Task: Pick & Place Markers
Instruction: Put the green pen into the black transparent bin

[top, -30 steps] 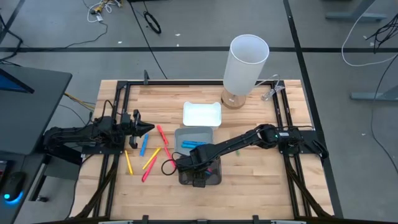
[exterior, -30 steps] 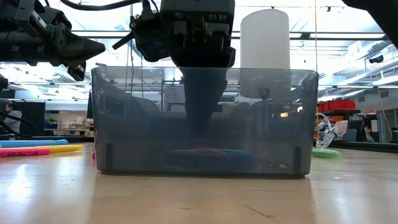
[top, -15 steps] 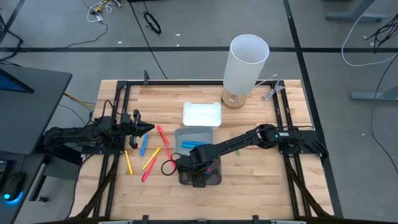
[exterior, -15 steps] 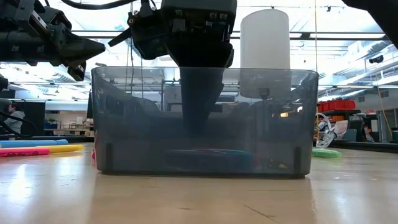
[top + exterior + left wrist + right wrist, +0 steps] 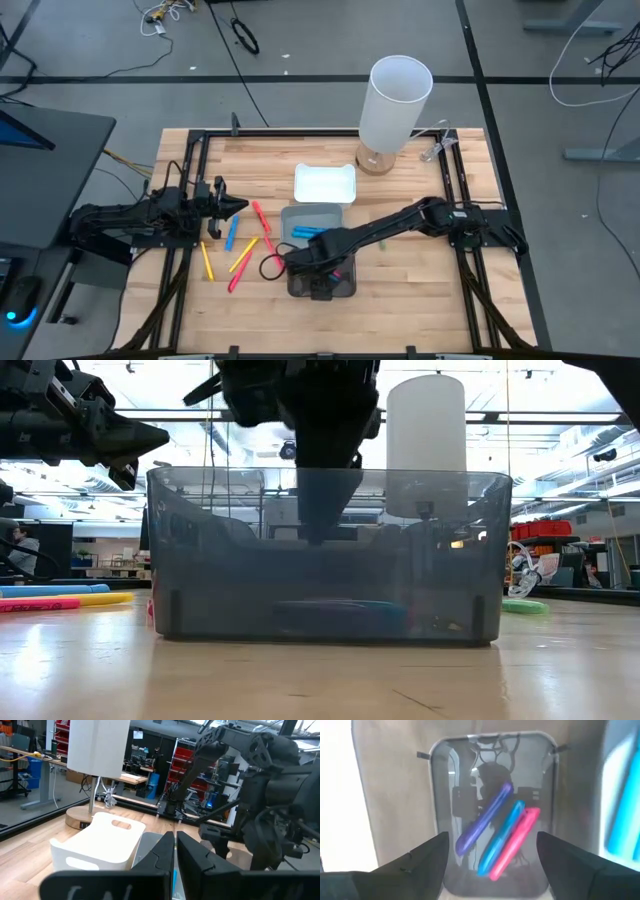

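Right gripper (image 5: 490, 870) wide open, empty, above grey tray (image 5: 300, 215) holding 3 markers (image 5: 507, 842); left gripper (image 5: 238, 207) closed, empty, near desk's left edge.

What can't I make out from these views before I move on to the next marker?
- High view: the grey bin's contents near the right end effector are covered by the arm.
- Low view: markers inside the bin are only dim shapes through its tinted wall.
- Left wrist view: the loose table markers are out of frame; the left end effector fills the foreground.

Right fingers (image 5: 490, 865) apart; left fingers (image 5: 172, 860) together.
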You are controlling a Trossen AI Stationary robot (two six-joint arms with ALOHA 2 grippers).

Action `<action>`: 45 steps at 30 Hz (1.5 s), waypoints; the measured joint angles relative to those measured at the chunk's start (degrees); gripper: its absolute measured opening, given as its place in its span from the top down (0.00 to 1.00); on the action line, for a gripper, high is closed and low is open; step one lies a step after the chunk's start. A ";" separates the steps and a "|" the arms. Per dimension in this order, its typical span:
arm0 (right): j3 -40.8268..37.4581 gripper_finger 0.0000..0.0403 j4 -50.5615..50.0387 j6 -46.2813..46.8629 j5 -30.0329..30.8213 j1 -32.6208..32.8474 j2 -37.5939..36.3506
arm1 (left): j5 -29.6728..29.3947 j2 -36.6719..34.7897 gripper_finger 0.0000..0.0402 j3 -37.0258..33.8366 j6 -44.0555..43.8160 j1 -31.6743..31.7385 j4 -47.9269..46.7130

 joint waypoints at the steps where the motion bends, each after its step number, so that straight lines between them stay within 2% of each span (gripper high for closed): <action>1: 0.00 0.26 -0.59 0.30 0.01 0.00 -0.30 | -0.01 0.01 0.94 -0.02 0.01 0.01 -0.01; 18: 0.00 0.26 -4.15 -0.58 0.04 0.79 -7.71 | 0.00 0.01 0.94 -0.02 -0.01 0.00 0.00; 26: 0.06 0.26 -6.85 2.99 1.05 0.76 -9.70 | -0.01 0.00 0.94 0.00 0.00 0.00 0.00; 32: 0.07 0.26 -7.95 12.03 6.01 0.81 -10.97 | -0.01 0.01 0.94 0.00 0.00 -0.01 0.13; 38: 0.04 0.26 -8.06 20.60 6.17 0.94 -11.67 | 0.01 0.01 0.94 -0.01 -0.01 0.00 0.02; 45: 0.04 0.26 -8.18 35.42 6.01 0.97 -11.73 | 0.00 0.01 0.94 -0.01 0.01 0.01 0.02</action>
